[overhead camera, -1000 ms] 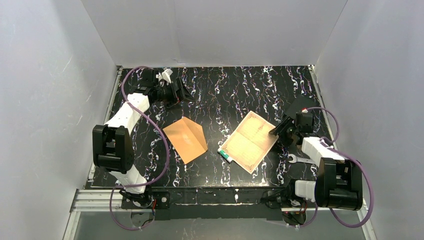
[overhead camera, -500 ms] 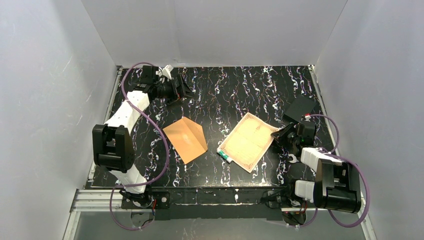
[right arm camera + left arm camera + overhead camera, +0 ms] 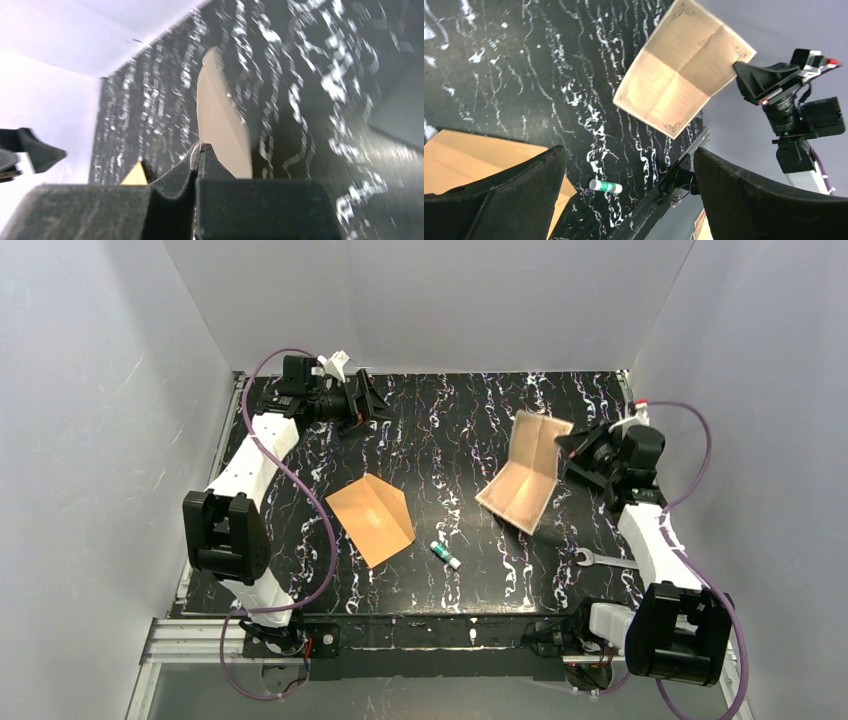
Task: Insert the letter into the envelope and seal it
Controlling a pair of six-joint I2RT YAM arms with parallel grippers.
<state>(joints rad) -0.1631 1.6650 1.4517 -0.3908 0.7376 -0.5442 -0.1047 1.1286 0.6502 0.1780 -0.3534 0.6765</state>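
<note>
Right claw [image 3: 570,448] clamped on the right edge of the letter [image 3: 525,478], which hangs tilted above the desk [image 3: 450,425], left of it. Left claw [image 3: 371,405] apart, empty.

Room check: the left gripper [image 3: 372,406] stands wide, nothing between its fingers [image 3: 499,195], and bare table [image 3: 450,420] runs ahead of them. The envelope [image 3: 372,518] lies flat below and to one side of those fingertips, with the glue stick [image 3: 446,554] past it. The right gripper [image 3: 200,150] pinches the letter [image 3: 528,472], which hangs tilted ahead of its fingers like a wall. A wrench [image 3: 597,560] lies well behind them, beside that arm.
</note>
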